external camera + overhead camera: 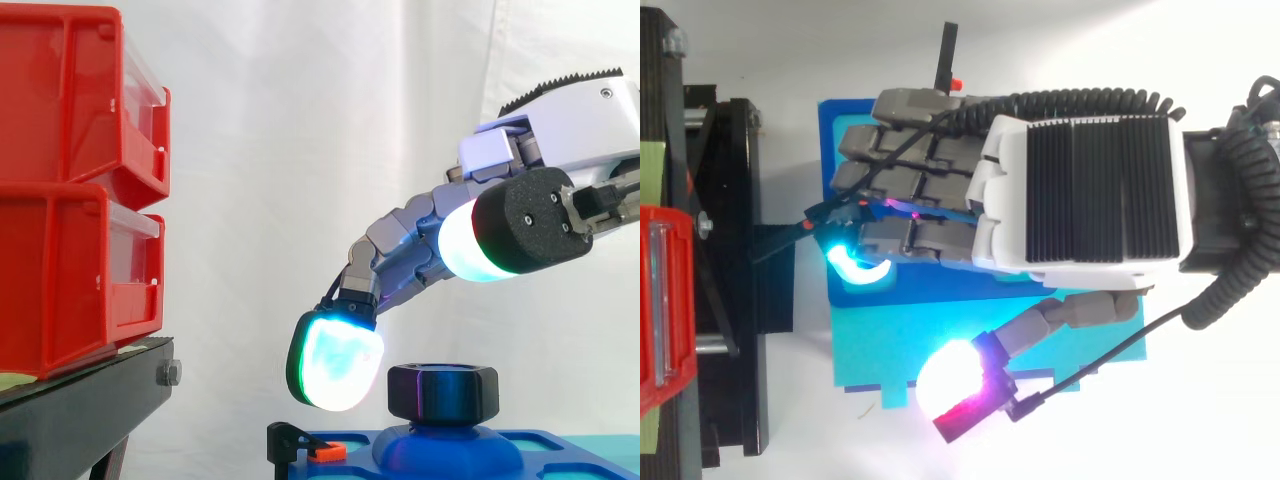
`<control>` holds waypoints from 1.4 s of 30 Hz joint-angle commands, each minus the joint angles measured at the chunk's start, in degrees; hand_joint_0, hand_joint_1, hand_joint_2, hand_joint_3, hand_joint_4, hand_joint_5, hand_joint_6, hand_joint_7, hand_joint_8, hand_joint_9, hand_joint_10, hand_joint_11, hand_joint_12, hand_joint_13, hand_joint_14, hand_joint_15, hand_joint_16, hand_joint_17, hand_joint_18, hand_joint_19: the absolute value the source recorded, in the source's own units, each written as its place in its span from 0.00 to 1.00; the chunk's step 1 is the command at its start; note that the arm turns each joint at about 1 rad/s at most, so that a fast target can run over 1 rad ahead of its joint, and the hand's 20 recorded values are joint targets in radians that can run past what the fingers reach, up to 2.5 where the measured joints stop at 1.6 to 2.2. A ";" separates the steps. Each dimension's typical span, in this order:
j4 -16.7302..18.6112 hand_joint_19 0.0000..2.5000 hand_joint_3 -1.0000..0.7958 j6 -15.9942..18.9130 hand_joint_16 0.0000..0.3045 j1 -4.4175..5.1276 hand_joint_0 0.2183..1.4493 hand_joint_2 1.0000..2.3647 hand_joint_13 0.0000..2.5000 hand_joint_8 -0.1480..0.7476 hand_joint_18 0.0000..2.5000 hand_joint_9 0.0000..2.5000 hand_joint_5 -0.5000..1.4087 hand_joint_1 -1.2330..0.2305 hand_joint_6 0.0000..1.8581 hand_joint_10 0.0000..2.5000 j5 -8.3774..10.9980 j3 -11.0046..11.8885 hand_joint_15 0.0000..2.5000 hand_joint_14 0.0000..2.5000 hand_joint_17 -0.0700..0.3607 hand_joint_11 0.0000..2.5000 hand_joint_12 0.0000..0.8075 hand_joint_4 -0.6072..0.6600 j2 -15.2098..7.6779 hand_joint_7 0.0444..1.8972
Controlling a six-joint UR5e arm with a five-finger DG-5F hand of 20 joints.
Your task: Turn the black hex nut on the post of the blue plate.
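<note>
A black hex nut (443, 392) sits on a raised post of the blue plate (560, 455). My hand (560, 130) reaches in from the right and hovers above the nut, its fingers stretched down and to the left. One glowing cyan fingertip (335, 358) hangs just left of the nut, with a small gap between them. The thumb pad (475, 240) stays high above the nut, away from it. From above, the hand (1080, 190) covers most of the blue plate (870, 350) and hides the nut. The hand is open and holds nothing.
Two red bins (70, 190) are stacked on a black stand (80, 410) at the left. A small black clip with an orange part (300, 445) sticks up at the plate's left end. A white curtain hangs behind.
</note>
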 commanded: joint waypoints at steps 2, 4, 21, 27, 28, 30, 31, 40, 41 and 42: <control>-0.43 0.07 0.28 0.35 0.18 -0.31 0.20 0.00 0.11 0.49 0.06 0.14 0.16 0.66 0.27 0.00 -0.03 0.02 0.02 0.00 0.45 0.00 0.51 0.65 -0.04 0.37; -0.43 0.07 0.28 0.35 0.18 -0.40 0.20 0.00 0.11 0.49 0.06 0.14 0.16 0.66 0.27 0.00 -0.03 0.02 0.01 0.00 0.45 0.00 0.51 0.65 -0.04 0.37; -1.13 0.07 0.28 0.35 0.18 -2.16 0.20 0.00 0.12 0.49 0.07 0.14 0.16 0.66 0.27 0.00 -0.65 0.02 0.02 0.00 0.45 0.00 0.51 0.64 -0.04 0.36; -1.13 0.07 0.28 0.26 0.18 -3.47 0.21 0.00 0.12 0.49 0.07 0.14 0.16 0.65 0.27 0.00 -2.58 0.02 0.02 0.00 0.45 0.00 0.51 0.65 -0.04 0.37; -1.13 0.07 0.28 0.26 0.18 -3.65 0.20 0.00 0.12 0.49 0.07 0.14 0.16 0.65 0.27 0.00 -2.84 0.02 0.01 0.00 0.45 0.00 0.51 0.65 -0.04 0.37; -1.13 0.07 0.28 0.26 0.18 -4.35 0.21 0.00 0.12 0.49 0.07 0.14 0.16 0.65 0.27 0.00 -3.55 0.02 0.02 0.00 0.45 0.00 0.51 0.65 -0.04 0.37; -1.13 0.07 0.28 0.26 0.18 -4.53 0.21 0.00 0.12 0.49 0.07 0.14 0.16 0.65 0.27 0.00 -3.72 0.02 0.01 0.00 0.45 0.00 0.51 0.65 -0.04 0.37; -0.95 0.07 0.28 0.26 0.18 -7.60 0.21 0.00 0.12 0.49 0.07 0.14 0.16 0.65 0.27 0.00 -7.42 0.02 0.01 0.00 0.45 0.00 0.51 0.65 -0.04 0.36; -0.95 0.07 0.28 0.26 0.18 -7.78 0.21 0.00 0.12 0.49 0.07 0.14 0.16 0.65 0.27 0.00 -7.59 0.02 0.02 0.00 0.45 0.00 0.51 0.65 -0.04 0.37; -0.87 0.07 0.28 0.26 0.18 -8.04 0.21 0.00 0.12 0.49 0.07 0.14 0.16 0.65 0.27 0.00 -8.03 0.02 0.02 0.00 0.45 0.00 0.51 0.65 -0.04 0.36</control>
